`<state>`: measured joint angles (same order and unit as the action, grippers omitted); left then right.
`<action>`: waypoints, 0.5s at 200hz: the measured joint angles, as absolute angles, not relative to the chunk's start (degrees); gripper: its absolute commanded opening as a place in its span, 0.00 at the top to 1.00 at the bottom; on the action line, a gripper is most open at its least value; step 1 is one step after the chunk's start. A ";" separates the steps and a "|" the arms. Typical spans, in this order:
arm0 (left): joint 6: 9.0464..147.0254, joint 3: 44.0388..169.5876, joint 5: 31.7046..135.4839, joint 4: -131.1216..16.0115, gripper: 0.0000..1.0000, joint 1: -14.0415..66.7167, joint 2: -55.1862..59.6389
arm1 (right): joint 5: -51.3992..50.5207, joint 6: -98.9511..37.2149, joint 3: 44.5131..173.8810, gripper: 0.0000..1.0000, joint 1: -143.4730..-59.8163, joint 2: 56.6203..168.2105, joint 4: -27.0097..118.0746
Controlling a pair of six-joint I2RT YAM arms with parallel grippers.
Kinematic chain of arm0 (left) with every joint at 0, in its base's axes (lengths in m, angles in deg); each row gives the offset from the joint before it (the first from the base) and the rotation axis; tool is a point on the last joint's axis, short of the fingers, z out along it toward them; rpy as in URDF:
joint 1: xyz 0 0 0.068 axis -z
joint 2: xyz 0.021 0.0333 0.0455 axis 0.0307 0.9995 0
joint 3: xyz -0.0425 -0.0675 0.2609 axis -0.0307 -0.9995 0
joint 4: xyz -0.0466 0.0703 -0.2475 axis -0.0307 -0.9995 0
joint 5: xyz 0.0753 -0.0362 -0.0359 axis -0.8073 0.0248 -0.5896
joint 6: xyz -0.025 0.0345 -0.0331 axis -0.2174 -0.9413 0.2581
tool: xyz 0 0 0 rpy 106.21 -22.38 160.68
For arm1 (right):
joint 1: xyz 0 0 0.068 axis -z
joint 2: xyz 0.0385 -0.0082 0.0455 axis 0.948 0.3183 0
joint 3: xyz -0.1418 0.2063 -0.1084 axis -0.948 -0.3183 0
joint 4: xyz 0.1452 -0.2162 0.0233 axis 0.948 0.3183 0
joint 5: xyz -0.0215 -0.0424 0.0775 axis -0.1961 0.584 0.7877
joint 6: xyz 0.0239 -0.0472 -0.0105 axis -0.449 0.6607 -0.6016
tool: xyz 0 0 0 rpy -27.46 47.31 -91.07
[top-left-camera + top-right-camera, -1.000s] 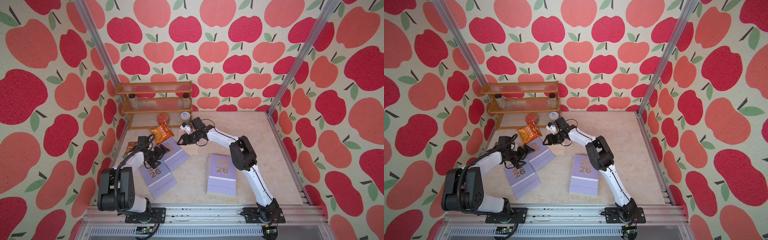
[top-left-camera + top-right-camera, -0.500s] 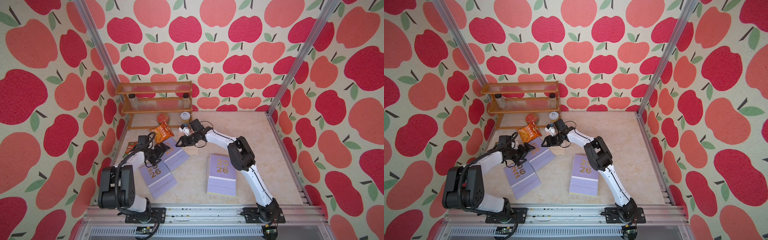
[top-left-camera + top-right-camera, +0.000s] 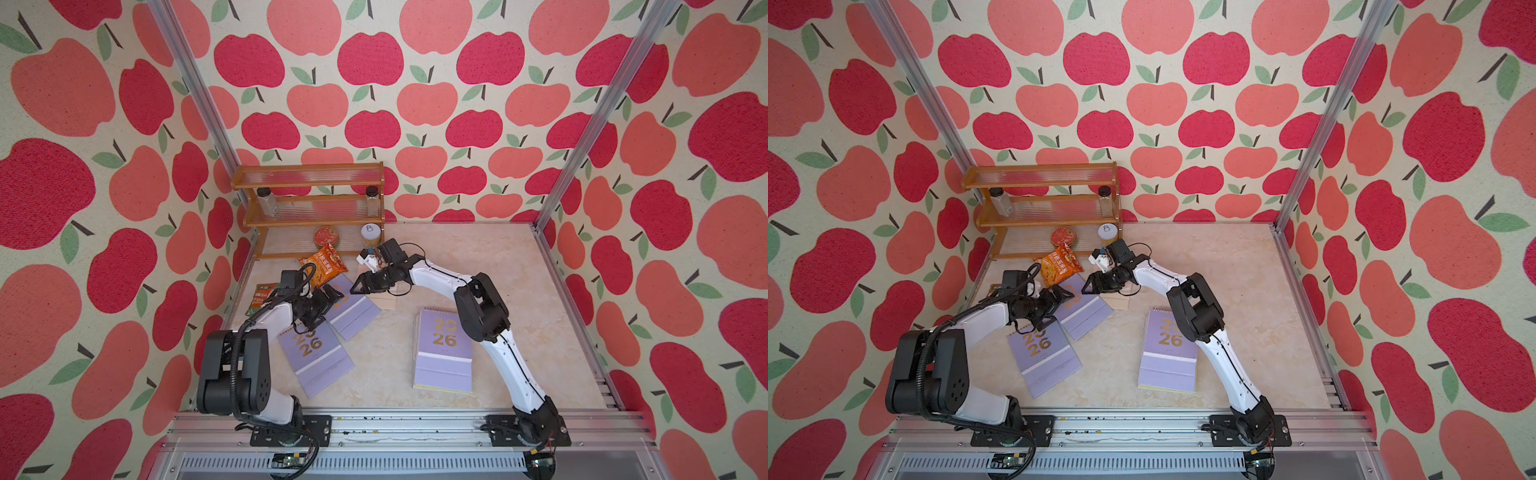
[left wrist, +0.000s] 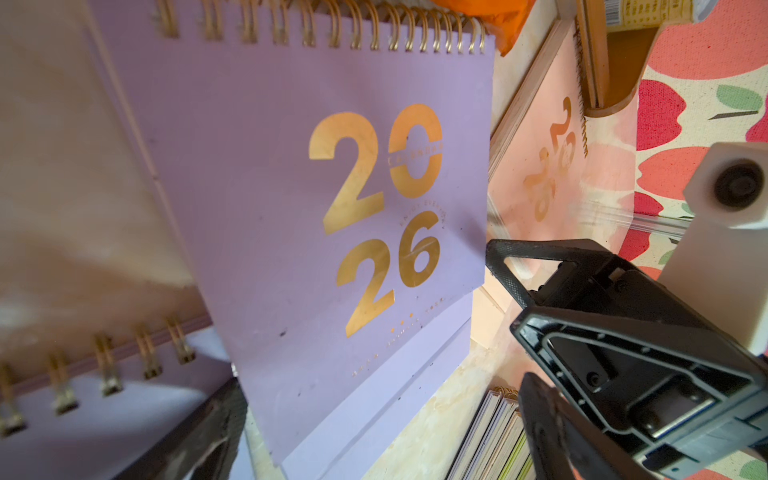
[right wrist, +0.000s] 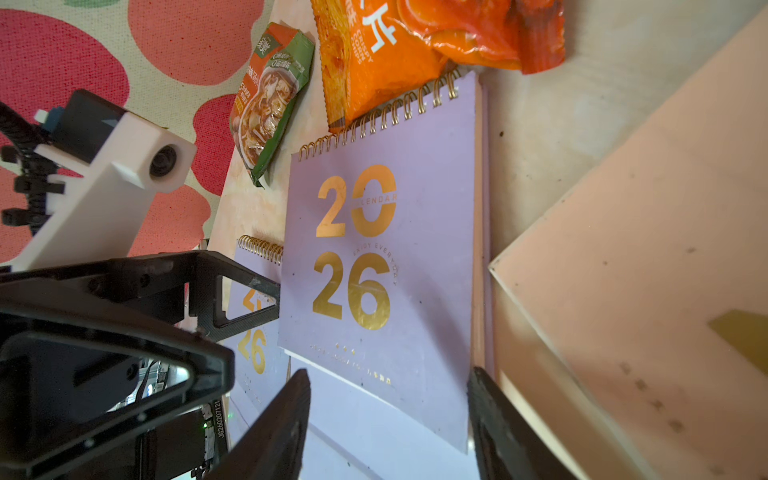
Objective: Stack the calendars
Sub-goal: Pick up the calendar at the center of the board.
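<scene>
Right wrist view: middle calendar (image 5: 386, 266), lilac, lies flat on the table (image 5: 552, 124), gold 2026 up, spiral edge tucked under the orange snack packet (image 5: 374, 54).
Step in hand: judged as the pick-up of the middle calendar for the stack; both arms reach onto it, no lift visible.
Right arm: right gripper (image 5: 388, 374) hovers low over the middle calendar, just beside the packet; jaws part-way apart, nothing clasped.
Left arm: left gripper (image 3: 334, 297) sits at the spiral end, just beside the packet; jaws spread wide, empty.
Next move: likely calls for a fingertip worked under one thin edge, since the card lies flush. The packet overlaps the spirals and may drag along, so sliding the calendar clear first looks wise.
Heading: spirals toward the packet, foot pointing away; long axis runs slantwise from the packet toward the base rail (image 3: 395, 419).
Neighbour: pink calendar (image 4: 552, 166), flat, just beside the middle calendar's long side, near the packet, under the right gripper.
Waiting: near calendar (image 3: 316, 353), lilac, well apart from the packet toward the rail, spirals under the left arm, long axis slanted much like the middle one's.
Goal pile: stack (image 3: 442, 353), lilac on top, a yellow-green edge beneath; well apart from the packet; long axis square to the rail.
</scene>
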<state>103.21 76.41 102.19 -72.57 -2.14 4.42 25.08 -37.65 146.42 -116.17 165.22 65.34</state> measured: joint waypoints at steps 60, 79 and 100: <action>103.40 76.41 101.71 -72.46 0.00 -1.97 3.92 | 25.91 -37.67 145.28 0.38 -116.02 165.22 63.59; 103.47 76.41 101.10 -72.20 0.00 -1.93 3.35 | 26.11 -37.86 145.17 0.38 -116.02 165.22 63.19; 103.88 76.38 100.23 -71.71 0.00 -1.93 2.35 | 26.46 -38.08 144.89 0.38 -116.02 165.22 62.67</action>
